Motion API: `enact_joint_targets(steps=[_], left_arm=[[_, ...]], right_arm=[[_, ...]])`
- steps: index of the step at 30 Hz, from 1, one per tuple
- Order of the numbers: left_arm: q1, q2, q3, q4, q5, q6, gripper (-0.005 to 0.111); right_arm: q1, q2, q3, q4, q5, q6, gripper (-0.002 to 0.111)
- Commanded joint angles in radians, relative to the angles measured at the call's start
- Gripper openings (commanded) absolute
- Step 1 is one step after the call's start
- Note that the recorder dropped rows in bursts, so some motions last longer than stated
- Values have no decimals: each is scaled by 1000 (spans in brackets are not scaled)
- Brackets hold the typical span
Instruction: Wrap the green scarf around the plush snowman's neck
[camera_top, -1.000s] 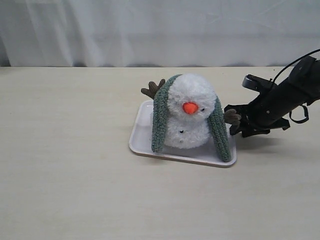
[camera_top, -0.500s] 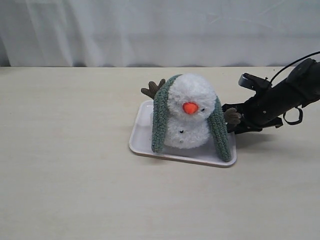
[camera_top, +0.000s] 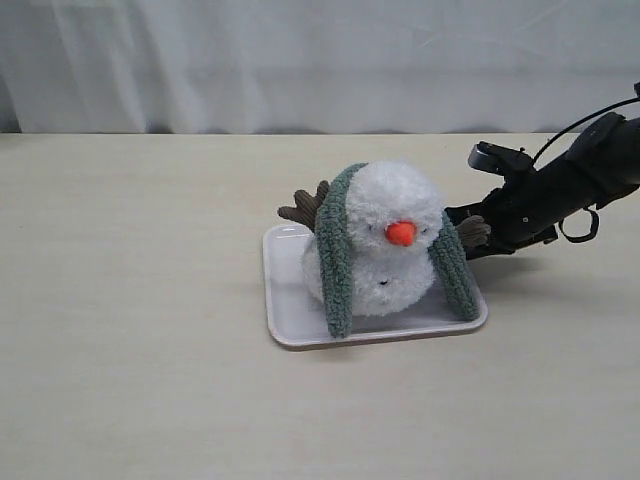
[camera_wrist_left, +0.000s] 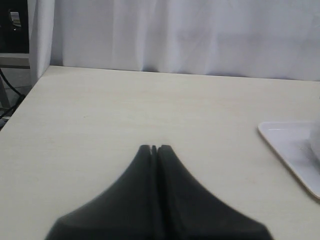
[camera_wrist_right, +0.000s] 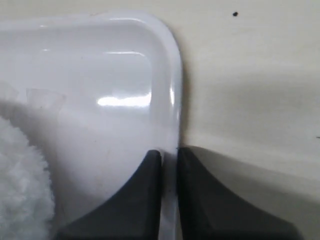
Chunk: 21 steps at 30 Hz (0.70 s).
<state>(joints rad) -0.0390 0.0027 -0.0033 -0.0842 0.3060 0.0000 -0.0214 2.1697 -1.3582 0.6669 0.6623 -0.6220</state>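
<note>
Clock directions are read on the exterior view, with the tray as the dial's centre.

**Edges and room**
- The tray lies mid-table, skewed to the table edges, one corner towards 7 o'clock.
- Bare table runs wide at 9 o'clock and at 6 o'clock. There is less of it at 3 o'clock, where the right arm comes in.
- At 12 o'clock the table's far edge meets a white curtain.
- The right claw sits at 2 o'clock on the tray's rim. In the right wrist view it is clamped on that rim, one finger inside the tray and one outside, beside the white fluff.
- The left claw is pressed together with nothing in it, over bare table, with a tray corner in sight and well apart from it.

**Counts**
- One snowman, upright on the tray, nose towards 5 o'clock.
- One scarf, draped over the back of the head. Its two ends hang down the front, reaching the tray at 7 and 4 o'clock. It does not circle the neck.
- Two twig arms: one at 11 o'clock, one at 2 o'clock touching the right claw.
- One tray. Two claws, only the right one visible from the exterior.
</note>
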Motion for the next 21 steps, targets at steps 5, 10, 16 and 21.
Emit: enact_joint_targets(steps=[5, 10, 16, 21], left_arm=[[-8, -3, 3, -2, -3, 0, 0], [-8, -3, 3, -2, -3, 0, 0], [-8, -3, 3, -2, -3, 0, 0], [-8, -3, 3, -2, -3, 0, 0]], right_arm=[[2, 3, -4, -76, -18, -13, 27], [-1, -34, -4, -104, -33, -13, 33], [-1, -136, -4, -244, -25, 104, 44], [-1, -245, -4, -282, 41, 136, 44]])
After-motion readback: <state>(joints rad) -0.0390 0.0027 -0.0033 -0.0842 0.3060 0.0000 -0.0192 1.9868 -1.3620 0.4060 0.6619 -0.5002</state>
